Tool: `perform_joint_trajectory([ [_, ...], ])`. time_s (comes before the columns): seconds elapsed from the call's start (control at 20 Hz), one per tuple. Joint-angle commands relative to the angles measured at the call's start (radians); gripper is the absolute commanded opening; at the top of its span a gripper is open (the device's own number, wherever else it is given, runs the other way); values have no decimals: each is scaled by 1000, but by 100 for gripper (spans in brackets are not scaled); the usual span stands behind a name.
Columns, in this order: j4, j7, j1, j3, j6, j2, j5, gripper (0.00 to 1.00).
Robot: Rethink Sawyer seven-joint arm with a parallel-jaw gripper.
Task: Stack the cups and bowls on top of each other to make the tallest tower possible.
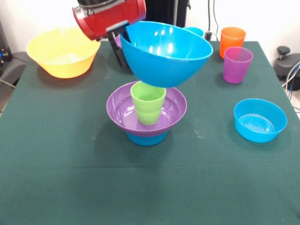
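Five bowls and four cups can be counted: one yellow, one purple, three blue bowls.

A: What colours are on the table?

B: The tablecloth is dark green and plain. A large bowl at one side is yellow. The big bowl held up in the air is bright blue.

A: And the stack in the middle?

B: A lime green cup stands in a purple bowl, with a blue bowl underneath.

A: Anything else?

B: An orange cup, a translucent purple cup, a small blue bowl with faint rings inside, and a light blue rim behind. The robot arm is glossy red with black parts.
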Motion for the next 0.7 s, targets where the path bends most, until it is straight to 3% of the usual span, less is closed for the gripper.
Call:
perform_joint_trajectory([
  [0.05,-136,-308,58,-5,135,70,-88,0],
  [0.7,-142,-336,47,11,160,64,-99,0],
])
